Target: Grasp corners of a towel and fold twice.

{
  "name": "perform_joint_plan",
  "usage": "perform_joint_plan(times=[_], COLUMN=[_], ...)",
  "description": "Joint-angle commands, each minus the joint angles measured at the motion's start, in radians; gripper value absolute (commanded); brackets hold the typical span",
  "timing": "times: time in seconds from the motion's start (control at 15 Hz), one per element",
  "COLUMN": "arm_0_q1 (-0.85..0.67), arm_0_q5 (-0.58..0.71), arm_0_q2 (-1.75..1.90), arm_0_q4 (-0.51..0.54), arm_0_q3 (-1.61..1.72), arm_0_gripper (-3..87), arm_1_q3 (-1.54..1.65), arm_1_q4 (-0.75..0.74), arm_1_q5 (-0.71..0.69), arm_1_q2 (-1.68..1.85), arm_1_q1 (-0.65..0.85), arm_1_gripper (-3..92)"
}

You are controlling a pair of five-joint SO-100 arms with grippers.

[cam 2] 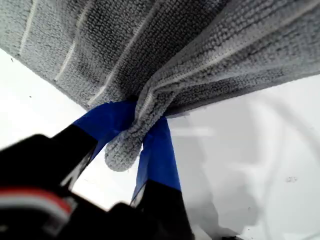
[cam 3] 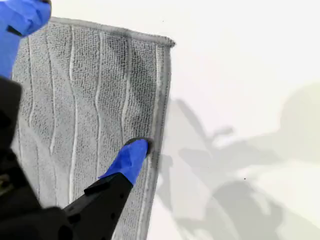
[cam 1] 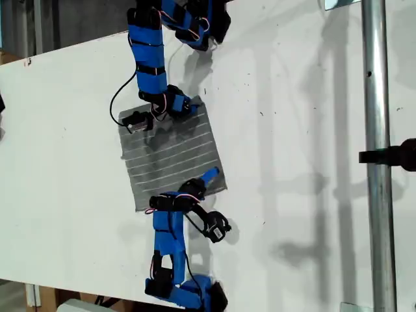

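My first gripper [cam 2: 142, 142] was clamped on one bunched, lifted corner [cam 2: 122, 150] of the towel [cam 1: 172, 153]. My second gripper [cam 1: 207, 179] stood open farther along the same edge, one fingertip [cam 3: 135, 150] resting just inside it.

First claw [cam 2: 142, 142] clamped; second [cam 3: 75, 90] spread

Bare table [cam 1: 305, 130] around towel [cam 1: 172, 159]

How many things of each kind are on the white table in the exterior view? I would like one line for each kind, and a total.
Grey striped towel: 1
Blue robot arms: 2, ending in my first gripper and my second gripper
Total: 3 on the white table
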Motion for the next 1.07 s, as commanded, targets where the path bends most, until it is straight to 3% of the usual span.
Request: perform_joint_plan(times=[0.0, 0.4, 0.67, 1.0], arm_0_q1=[0.029, 0.092, 0.086, 0.052], arm_0_q5=[-0.026, -0.117, -0.1, -0.051], arm_0_q2=[0.0, -0.14, -0.081, -0.04], arm_0_q4=[-0.023, -0.041, 0.06, 0.046], arm_0_q3=[-0.043, -0.061, -0.155, -0.147], arm_0_gripper=[46.8, 37.4, 43.1, 47.9], arm_1_q3=[0.009, 0.009, 0.009, 0.009], arm_1_q4=[-0.009, -0.009, -0.009, -0.011], arm_1_q5=[-0.002, -0.002, -0.002, -0.003], arm_1_q2=[0.012, 0.014, 0.014, 0.015], arm_1_q1=[-0.009, -0.017, -0.018, -0.014], arm_1_gripper=[-0.2, -0.2, -0.2, -0.2])
